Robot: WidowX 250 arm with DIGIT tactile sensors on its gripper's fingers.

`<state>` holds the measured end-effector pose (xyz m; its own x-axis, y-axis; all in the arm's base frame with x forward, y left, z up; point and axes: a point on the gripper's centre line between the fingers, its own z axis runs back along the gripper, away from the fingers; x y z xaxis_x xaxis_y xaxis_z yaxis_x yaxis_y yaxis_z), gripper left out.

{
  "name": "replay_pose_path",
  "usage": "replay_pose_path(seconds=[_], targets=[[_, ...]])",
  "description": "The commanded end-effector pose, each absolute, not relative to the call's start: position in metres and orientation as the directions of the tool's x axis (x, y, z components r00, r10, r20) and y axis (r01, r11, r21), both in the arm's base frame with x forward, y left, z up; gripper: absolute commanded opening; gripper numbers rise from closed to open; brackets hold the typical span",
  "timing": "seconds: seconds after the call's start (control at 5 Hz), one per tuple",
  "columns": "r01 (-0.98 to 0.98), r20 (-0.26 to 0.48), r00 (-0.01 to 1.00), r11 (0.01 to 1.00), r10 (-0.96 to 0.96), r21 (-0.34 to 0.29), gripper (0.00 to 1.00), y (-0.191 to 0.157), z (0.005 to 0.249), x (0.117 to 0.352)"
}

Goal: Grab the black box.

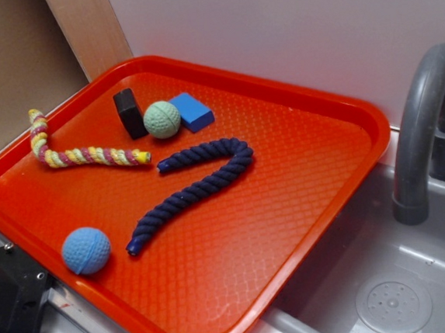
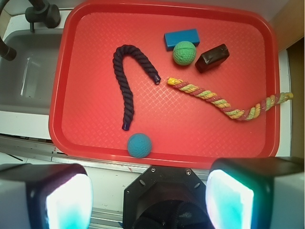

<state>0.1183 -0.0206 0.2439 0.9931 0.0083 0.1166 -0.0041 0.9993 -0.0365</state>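
Two spread fingers (image 2: 64, 200) of the gripper (image 2: 150, 198) hang off the tray's (image 2: 71, 138) edge; the black box (image 2: 212, 57) touches the green ball (image 2: 184, 52) near the far corner.

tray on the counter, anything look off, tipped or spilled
Nothing is spilled or damaged. The only oddity: the multicolored rope runs out over the rim of the red tray at one end. The black box, green ball and blue block sit bunched together, and the hand waits open off the tray.
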Motion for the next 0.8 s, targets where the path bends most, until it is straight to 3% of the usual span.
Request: replay_pose_path(seconds=[0.0, 0.2, 0.4, 0.6], targets=[[-0.004, 0.117, 0.993, 0.999, 0.008, -0.037, 1.00, -0.021, 0.244, 0.118], [-0.236, 0.149, 0.956, 0.965, 0.252, -0.117, 1.00, 0.010, 0.208, 0.168], [-0.460, 0.151, 0.858, 0.866, 0.490, -0.194, 1.00, 0.038, 0.191, 0.203], [-0.661, 0.118, 0.711, 0.716, 0.693, -0.223, 1.00, 0.080, 0.161, 0.218]])
